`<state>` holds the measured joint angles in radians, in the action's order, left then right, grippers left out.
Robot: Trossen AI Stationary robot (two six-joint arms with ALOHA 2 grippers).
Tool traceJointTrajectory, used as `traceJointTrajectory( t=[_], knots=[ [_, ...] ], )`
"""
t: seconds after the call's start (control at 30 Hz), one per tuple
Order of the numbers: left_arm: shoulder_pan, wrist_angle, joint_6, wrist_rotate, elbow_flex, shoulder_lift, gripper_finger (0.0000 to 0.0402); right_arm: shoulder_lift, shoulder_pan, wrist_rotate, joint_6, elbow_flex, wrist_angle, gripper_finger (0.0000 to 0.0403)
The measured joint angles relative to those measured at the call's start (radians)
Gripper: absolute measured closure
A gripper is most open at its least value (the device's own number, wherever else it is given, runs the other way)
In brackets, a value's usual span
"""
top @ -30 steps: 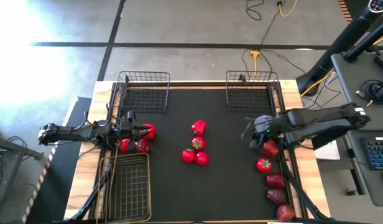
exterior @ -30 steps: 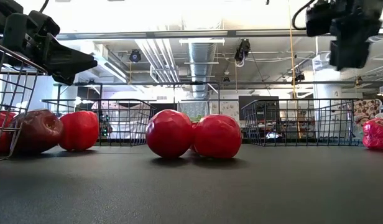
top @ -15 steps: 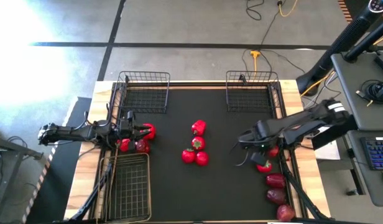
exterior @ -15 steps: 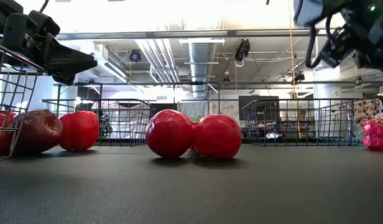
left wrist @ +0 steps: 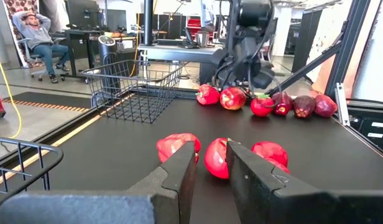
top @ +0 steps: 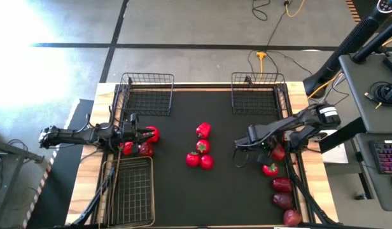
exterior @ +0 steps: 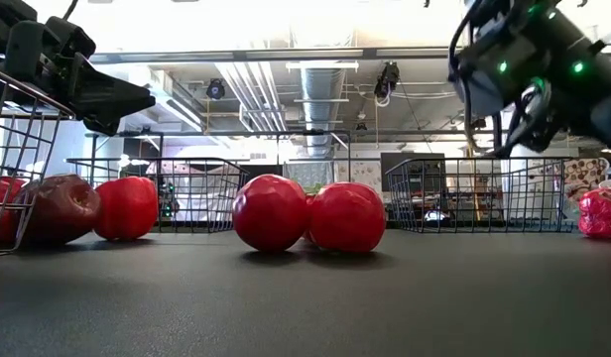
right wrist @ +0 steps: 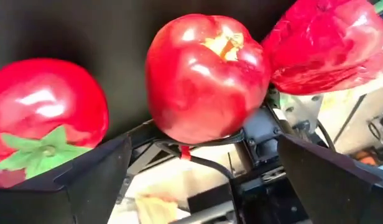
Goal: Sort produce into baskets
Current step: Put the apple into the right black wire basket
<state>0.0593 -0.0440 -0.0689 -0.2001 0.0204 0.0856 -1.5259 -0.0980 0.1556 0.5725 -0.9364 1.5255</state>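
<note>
My right gripper hangs open above the produce near the table's right edge, pointing down and a little back toward that edge. Its wrist view shows a red apple past the gap between the wide-apart fingers. A tomato lies beside one finger and a pepper beside the other, all resting on the black mat. My left gripper waits shut and level at the left edge, above three red items. Several more lie mid-table. Two small baskets stand at the far edge, a longer one near left.
More dark red apples lie in a row along the right edge, toward the near corner. The right arm's cables dangle under its wrist. A desk with a keyboard stands right of the table. A person sits far off in the room.
My right gripper has sunk toward the produce at the table's right. It has tipped from level to pointing steeply down, and its fingers have spread apart. The produce has not moved.
</note>
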Motion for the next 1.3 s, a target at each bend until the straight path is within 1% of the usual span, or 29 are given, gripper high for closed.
traceJointTrajectory(
  t=[0.33, 0.63, 0.93, 1.2, 1.3],
  knots=[
    [0.0, 0.0, 0.0, 0.0, 0.0, 0.0, 0.0325, -0.054, 0.07, 0.047, -0.113, 0.045, -0.103, 0.0007],
    [0.0, 0.0, 0.0, 0.0, 0.0, 0.0, 0.0325, -0.107, 0.079, 0.055, -0.091, 0.107, -0.171, 0.0007],
    [0.0, 0.0, 0.0, 0.0, 0.0, 0.0, 0.0325, -0.12, 0.079, 0.053, -0.076, 0.108, -0.256, 0.0007],
    [0.0, 0.0, 0.0, 0.0, 0.0, 0.0, 0.0325, -0.137, 0.079, 0.053, -0.065, 0.118, -0.254, 0.0007],
    [0.0, 0.0, 0.0, 0.0, 0.0, 0.0, 0.0325, -0.139, 0.079, 0.038, -0.032, 0.13, -0.252, 0.0013]
  ],
)
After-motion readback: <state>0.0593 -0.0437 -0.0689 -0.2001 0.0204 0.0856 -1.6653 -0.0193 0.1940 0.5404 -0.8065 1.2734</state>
